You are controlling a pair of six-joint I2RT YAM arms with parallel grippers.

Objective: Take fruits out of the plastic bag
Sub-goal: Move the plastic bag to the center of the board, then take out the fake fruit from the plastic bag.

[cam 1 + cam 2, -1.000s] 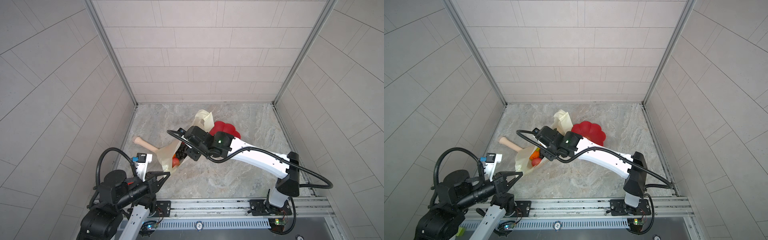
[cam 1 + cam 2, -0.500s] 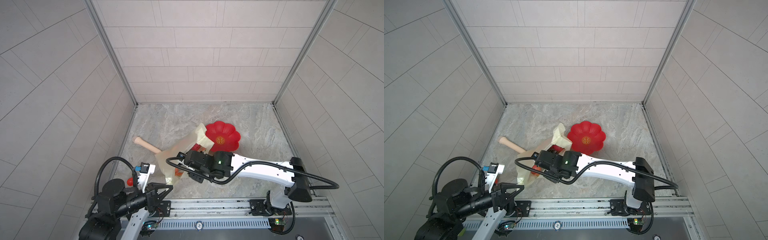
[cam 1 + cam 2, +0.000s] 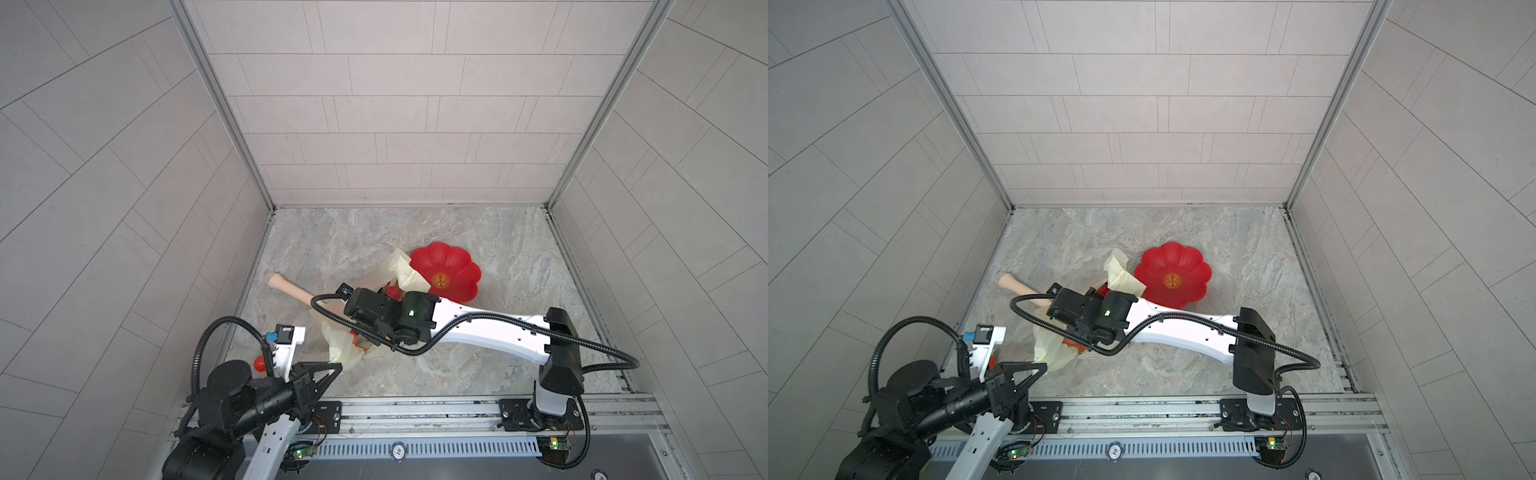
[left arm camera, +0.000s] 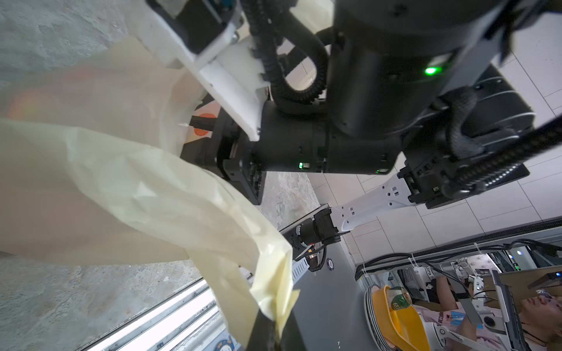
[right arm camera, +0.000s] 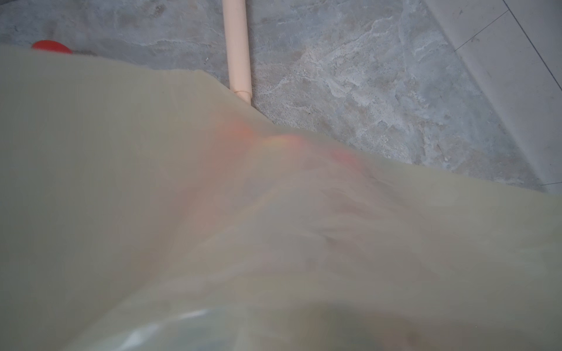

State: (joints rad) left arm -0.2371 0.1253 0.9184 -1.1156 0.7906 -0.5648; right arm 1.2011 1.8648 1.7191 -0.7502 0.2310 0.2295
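At the front left of the counter [image 3: 478,357], your left claw [image 3: 338,367] was closed on a corner of the plastic bag [image 3: 337,348]. I judge that it lifted the film so the mouth would be open for the other arm. Your right claw [image 4: 203,123] reached into that mouth. Its jaws were part open, but the film covered its wrist camera, so I cannot tell if they had anything between them.

The bag lay crumpled on the counter, between the beige stick [image 3: 286,286] and the red plate [image 3: 457,254], just beside the plate. Inside it, red fruits [image 3: 390,291] showed near the upper handles, and an orange fruit [image 3: 356,340] lower, under the right wrist. One red fruit [image 3: 259,364] lay outside, beside your left arm. The plate carried no fruit. I think several fruits were not yet out.
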